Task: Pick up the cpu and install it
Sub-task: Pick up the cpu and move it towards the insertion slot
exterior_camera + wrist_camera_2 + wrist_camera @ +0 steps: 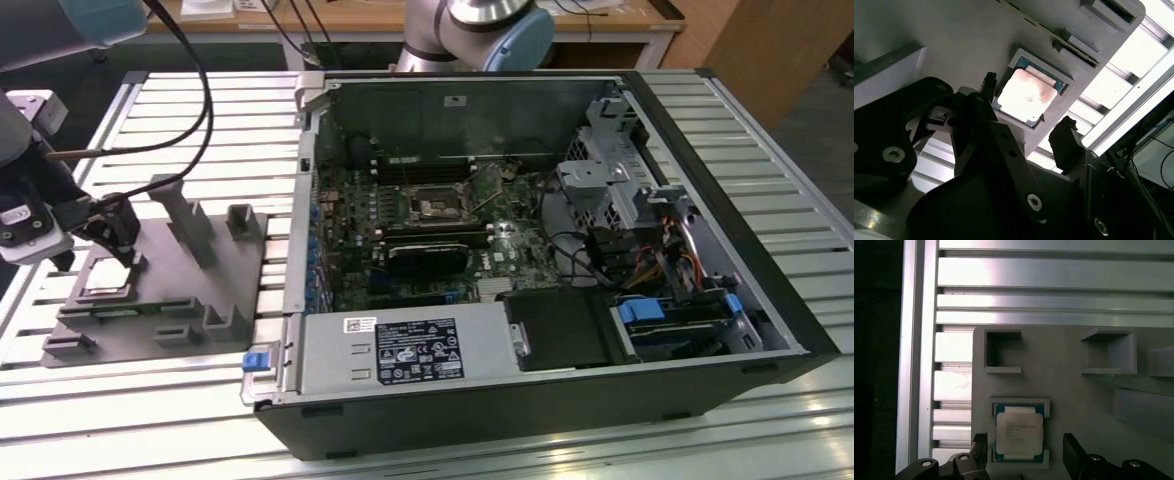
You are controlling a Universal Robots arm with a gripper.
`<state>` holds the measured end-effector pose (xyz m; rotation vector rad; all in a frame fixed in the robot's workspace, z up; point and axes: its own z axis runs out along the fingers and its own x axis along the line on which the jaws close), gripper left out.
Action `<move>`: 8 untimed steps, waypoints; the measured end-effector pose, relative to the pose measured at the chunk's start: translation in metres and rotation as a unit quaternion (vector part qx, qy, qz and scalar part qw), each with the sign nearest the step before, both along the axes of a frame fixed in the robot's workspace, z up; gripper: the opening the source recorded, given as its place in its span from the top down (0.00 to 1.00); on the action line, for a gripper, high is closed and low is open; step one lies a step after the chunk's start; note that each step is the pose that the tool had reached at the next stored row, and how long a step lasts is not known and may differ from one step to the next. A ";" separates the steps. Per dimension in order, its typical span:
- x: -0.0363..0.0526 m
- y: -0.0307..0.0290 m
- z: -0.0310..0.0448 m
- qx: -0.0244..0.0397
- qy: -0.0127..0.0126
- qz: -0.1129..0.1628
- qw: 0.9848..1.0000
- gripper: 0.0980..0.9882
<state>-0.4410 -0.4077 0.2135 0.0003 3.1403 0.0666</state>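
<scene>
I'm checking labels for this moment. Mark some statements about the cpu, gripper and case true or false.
1. The cpu lies in a recess of the grey fixture. True.
2. The gripper is shut on the cpu. False: its fingers stand apart, one on each side of it.
3. The fixture stands inside the computer case. False: it stands on the slatted table, at the exterior view's left of the case.
4. The case is open, motherboard showing. True.
</scene>
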 end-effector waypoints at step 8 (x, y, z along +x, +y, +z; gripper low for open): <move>0.0000 0.0000 -0.0062 0.000 0.000 0.001 1.000 0.32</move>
